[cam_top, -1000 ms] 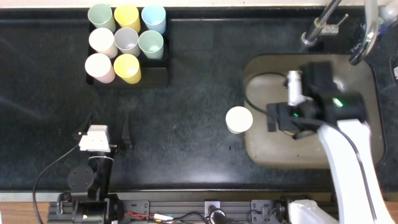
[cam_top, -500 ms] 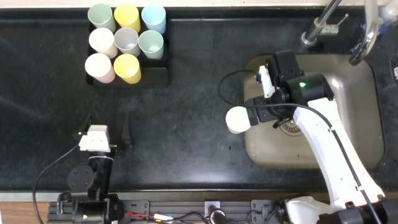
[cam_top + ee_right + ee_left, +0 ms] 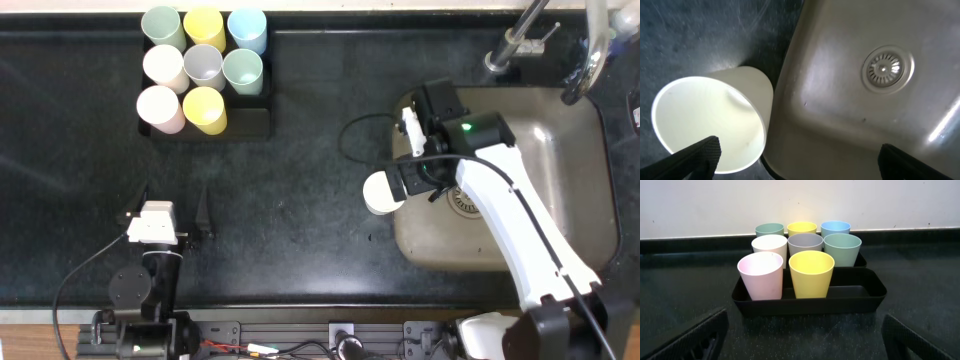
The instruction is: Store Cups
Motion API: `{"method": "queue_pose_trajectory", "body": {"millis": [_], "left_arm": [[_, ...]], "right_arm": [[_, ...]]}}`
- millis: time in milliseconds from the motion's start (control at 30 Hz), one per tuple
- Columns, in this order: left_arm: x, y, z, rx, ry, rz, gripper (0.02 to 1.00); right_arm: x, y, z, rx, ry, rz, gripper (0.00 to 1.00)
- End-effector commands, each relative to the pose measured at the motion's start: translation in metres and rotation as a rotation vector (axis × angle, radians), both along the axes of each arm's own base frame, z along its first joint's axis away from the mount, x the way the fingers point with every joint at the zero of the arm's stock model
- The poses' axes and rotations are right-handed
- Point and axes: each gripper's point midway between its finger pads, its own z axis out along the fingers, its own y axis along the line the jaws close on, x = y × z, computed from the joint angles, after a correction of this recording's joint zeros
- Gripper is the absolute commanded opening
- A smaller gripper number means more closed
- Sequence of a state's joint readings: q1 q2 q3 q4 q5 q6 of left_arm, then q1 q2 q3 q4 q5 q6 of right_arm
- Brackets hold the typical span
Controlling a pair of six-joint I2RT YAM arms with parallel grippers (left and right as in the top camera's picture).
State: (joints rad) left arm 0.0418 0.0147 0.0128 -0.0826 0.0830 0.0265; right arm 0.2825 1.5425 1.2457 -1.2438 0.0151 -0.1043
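A white cup [image 3: 381, 193] stands upright on the dark counter, right against the sink's left rim; it is seen from above with its mouth open [image 3: 710, 117]. My right gripper [image 3: 404, 182] hovers open just above it [image 3: 800, 150], one finger [image 3: 695, 157] over the cup's rim and the other over the sink basin. A black tray [image 3: 250, 122] at the back left holds several pastel cups [image 3: 205, 108]. Well short of the tray [image 3: 860, 297] and facing it, my left gripper [image 3: 176, 192] rests open and empty [image 3: 802, 332].
The steel sink [image 3: 560, 200] with its drain [image 3: 883, 68] lies at the right, a faucet [image 3: 515, 38] behind it. A black cable loops over the counter by the sink's left edge. Bare dark counter stretches between tray and sink.
My right arm swung from over the sink basin leftward to the sink's rim, bringing its gripper above the white cup. The cup and the left arm stayed put.
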Motion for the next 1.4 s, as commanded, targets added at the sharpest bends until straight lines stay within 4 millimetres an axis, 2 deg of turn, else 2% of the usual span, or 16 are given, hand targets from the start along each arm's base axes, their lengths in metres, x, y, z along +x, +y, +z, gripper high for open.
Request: {"method": "queue_pose_trajectory", "body": {"millis": [33, 167, 433, 467, 533, 567, 600, 633, 767, 867, 933, 1000, 1200, 1233, 1300, 1400], "left_arm": [[-0.001, 0.0, 0.002, 0.01, -0.006, -0.004, 1.0], [-0.001, 0.0, 0.002, 0.01, -0.006, -0.004, 1.0], [-0.001, 0.0, 0.002, 0.01, -0.006, -0.004, 1.0], [-0.001, 0.0, 0.002, 0.01, -0.006, -0.004, 1.0], [-0.001, 0.0, 0.002, 0.01, -0.006, -0.004, 1.0], [-0.001, 0.0, 0.002, 0.01, -0.006, -0.004, 1.0], [-0.001, 0.0, 0.002, 0.01, -0.006, -0.004, 1.0], [-0.001, 0.0, 0.002, 0.01, -0.006, -0.004, 1.0], [-0.001, 0.0, 0.002, 0.01, -0.006, -0.004, 1.0], [-0.001, 0.0, 0.002, 0.01, -0.006, -0.004, 1.0], [-0.001, 0.0, 0.002, 0.01, -0.006, -0.004, 1.0], [-0.001, 0.0, 0.002, 0.01, -0.006, -0.004, 1.0], [-0.001, 0.0, 0.002, 0.011, -0.006, -0.004, 1.0], [-0.001, 0.0, 0.002, 0.01, -0.006, -0.004, 1.0], [-0.001, 0.0, 0.002, 0.01, -0.006, -0.004, 1.0], [-0.001, 0.0, 0.002, 0.01, -0.006, -0.004, 1.0]], "right_arm": [[0.008, 0.005, 0.0, 0.004, 0.003, 0.017, 0.998], [0.005, 0.012, -0.009, 0.036, 0.047, 0.041, 0.996], [0.005, 0.012, -0.021, 0.022, 0.087, 0.048, 0.996], [0.006, 0.012, -0.022, 0.023, 0.086, 0.047, 0.919], [0.007, 0.012, -0.022, 0.024, 0.08, 0.047, 0.691], [0.008, 0.013, -0.022, 0.025, 0.077, 0.047, 0.354], [0.008, 0.013, -0.021, 0.026, 0.075, 0.047, 0.095], [0.009, 0.013, -0.021, 0.026, 0.074, 0.046, 0.042], [0.008, 0.015, -0.021, 0.029, 0.074, 0.05, 0.042], [0.007, 0.025, -0.019, 0.056, 0.074, 0.073, 0.042], [0.008, 0.038, -0.004, 0.083, 0.061, 0.09, 0.042], [0.015, 0.052, 0.022, 0.108, 0.023, 0.1, 0.042], [0.056, 0.107, 0.145, 0.27, -0.242, 0.13, 0.045], [0.061, 0.117, 0.16, 0.291, -0.267, 0.136, 0.042], [0.072, 0.136, 0.179, 0.309, -0.3, 0.172, 0.042], [0.091, 0.167, 0.181, 0.294, -0.333, 0.22, 0.045]]}}
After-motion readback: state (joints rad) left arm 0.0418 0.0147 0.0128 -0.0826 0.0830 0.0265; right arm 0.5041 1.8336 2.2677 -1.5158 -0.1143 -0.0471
